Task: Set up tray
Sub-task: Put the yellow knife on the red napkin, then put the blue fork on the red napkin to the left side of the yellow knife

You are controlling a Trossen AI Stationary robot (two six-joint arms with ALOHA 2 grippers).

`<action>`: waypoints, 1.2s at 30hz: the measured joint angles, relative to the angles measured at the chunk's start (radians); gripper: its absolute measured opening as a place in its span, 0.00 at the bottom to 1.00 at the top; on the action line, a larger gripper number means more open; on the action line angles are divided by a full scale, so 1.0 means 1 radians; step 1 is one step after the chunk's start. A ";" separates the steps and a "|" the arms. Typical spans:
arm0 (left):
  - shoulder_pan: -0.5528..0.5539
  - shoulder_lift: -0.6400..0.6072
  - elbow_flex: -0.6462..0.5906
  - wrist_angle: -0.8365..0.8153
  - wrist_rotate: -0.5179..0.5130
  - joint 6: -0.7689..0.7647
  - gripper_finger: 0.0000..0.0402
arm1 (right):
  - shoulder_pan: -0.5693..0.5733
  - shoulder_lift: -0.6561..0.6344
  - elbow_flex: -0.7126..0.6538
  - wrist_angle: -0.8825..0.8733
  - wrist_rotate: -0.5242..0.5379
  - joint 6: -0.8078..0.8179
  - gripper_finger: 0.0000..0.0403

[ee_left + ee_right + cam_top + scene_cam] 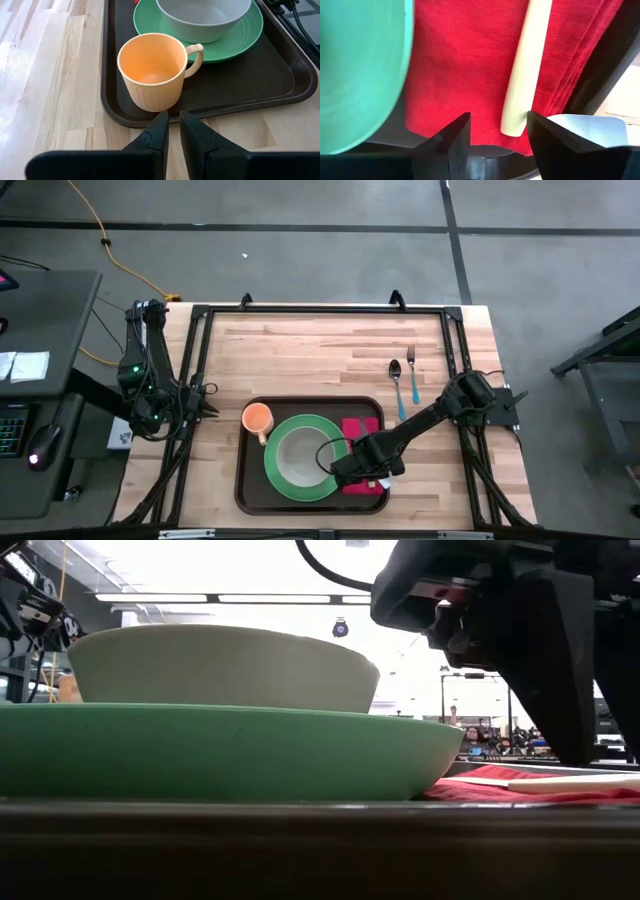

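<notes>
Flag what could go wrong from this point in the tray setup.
The right hand is open, low over the red napkin with a cream utensil handle between its fingers; lifting carelessly could drag the napkin. It also sits close to the green plate carrying the bowl, so a sideways move may knock them. The spoon and fork lie off the tray.

Grey concrete floor (pixel 300 250) all around, crossed by dark seam lines, and a yellow cable (pixel 120 255) snaking across it. On the left sits a dark side table (pixel 40 380) with a keyboard (pixel 12 430) and mouse (pixel 42 445). Across the room, bright ceiling light strips (pixel 220 598) glare overhead.
</notes>
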 joint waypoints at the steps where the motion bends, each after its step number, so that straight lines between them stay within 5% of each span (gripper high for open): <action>1: 0.000 0.000 0.000 0.000 0.000 0.000 0.20 | 0.000 0.000 0.000 0.002 0.000 0.008 0.42; 22: 0.000 0.000 0.000 -0.001 0.011 0.000 0.20 | 0.000 -0.046 0.000 0.009 0.009 -0.013 0.37; 36: 0.000 0.000 0.000 -0.003 0.029 0.000 0.20 | 0.000 -0.086 0.000 -0.143 0.027 -0.013 0.37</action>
